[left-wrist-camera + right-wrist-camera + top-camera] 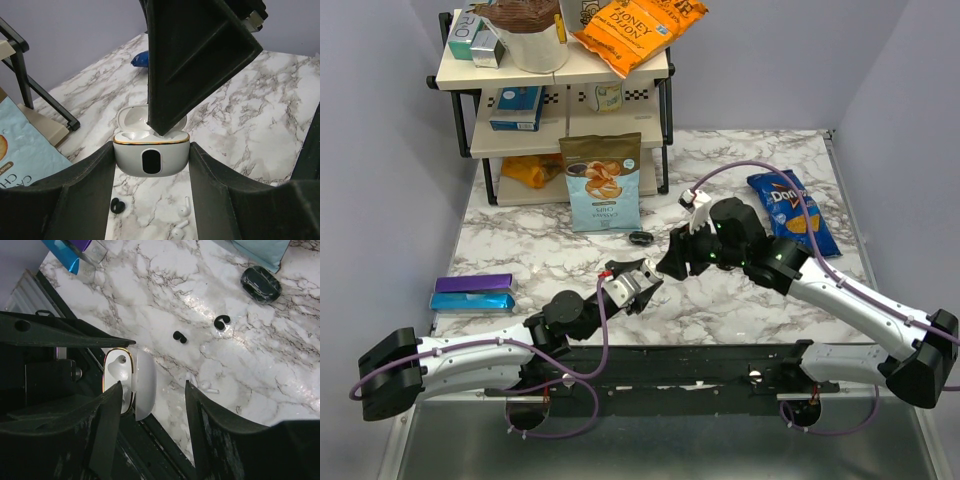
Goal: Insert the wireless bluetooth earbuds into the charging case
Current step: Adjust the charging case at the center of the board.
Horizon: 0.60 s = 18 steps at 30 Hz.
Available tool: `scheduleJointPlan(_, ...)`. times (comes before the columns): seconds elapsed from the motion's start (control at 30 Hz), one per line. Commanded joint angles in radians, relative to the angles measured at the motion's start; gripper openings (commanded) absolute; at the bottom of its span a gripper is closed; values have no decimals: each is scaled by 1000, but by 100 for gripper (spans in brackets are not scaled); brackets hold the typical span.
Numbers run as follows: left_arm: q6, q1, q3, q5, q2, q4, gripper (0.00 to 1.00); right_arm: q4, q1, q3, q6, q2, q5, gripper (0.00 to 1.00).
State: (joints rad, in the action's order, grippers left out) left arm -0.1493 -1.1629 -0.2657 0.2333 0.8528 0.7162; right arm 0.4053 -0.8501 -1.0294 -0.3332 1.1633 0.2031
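The white, gold-rimmed charging case [131,159] was pinched in the left gripper [152,162], mouth upward, long axis set across its jaws. The right gripper [153,386], spread and empty, was held just above; a downward knock could have twisted the case loose. Two tiny black earbuds [179,336] lay beyond, mid-frame, on the marble tabletop [250,365].

table [545,250]: white marble, grey veins
charging case [151,161]: white, gold rim, black oval window
earbuds [179,337]: black, centre of right-wrist frame
snack pouch [603,182]: pale blue, upper middle
chip bag [792,212]: deep blue, right side
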Motion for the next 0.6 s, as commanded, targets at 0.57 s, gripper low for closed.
scheduleJointPlan(0.57,8,-12,23,6,-26,40,0,-65,2,-34,-21,30,45,43)
